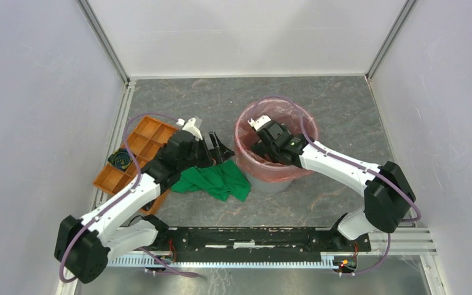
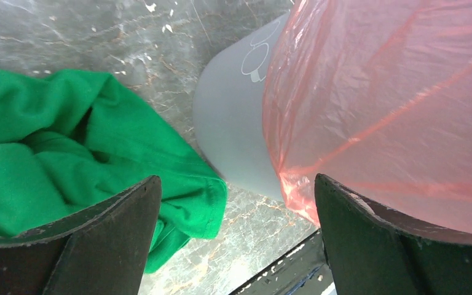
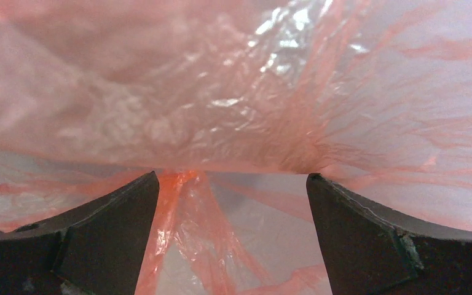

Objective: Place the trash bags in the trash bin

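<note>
We see the translucent red-pink trash bag (image 2: pixel 393 110) lining the trash bin (image 2: pixel 233 135), its crinkled film folded over the rim and down the outside. The round grey-white bin stands upright, its lower wall bare.

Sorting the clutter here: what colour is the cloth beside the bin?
The cloth is plain green, clearest in the left wrist view.
</note>
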Available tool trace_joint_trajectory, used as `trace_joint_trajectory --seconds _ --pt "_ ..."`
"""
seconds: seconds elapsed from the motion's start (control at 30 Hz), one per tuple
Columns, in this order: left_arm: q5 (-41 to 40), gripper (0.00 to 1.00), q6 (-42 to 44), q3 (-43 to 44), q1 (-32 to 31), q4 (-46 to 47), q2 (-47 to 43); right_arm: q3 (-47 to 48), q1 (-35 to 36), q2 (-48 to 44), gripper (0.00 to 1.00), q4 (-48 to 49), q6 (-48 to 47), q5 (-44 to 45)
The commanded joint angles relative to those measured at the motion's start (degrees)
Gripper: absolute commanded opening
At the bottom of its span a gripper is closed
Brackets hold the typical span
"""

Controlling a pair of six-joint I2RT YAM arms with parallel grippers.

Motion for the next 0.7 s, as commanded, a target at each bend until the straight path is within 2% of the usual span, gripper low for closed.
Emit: trace_joint_trajectory --seconds 0.0,0.07,0.2,0.43,0.67 --pt "-9.34 1.0 4.45 1.35 -0.21 -6.49 -8.32 1.06 0.25 -0.08 0.98 -2.07 0.16 4.59" --pt "-12.11 1.0 5.54 2.12 -0.23 -8.68 -11.51 1.03 -0.54 0.73 0.98 -4.55 0.22 7.29" --pt "-14.0 1.0 7.08 4.83 -0.23 -11.44 -16.25 -0.45 -3.21 0.8 0.98 -6.17 1.13 6.74" --pt "-11.19 1.0 9.21 9.74 -0.21 -12.71 -17.03 -4.32 -8.64 -1.98 0.98 -11.27 5.3 15.21" --pt "-6.16 1.0 9.04 11.31 -0.21 -10.79 -16.42 -13.54 -19.71 -7.79 0.98 -15.19 10.04 20.32"
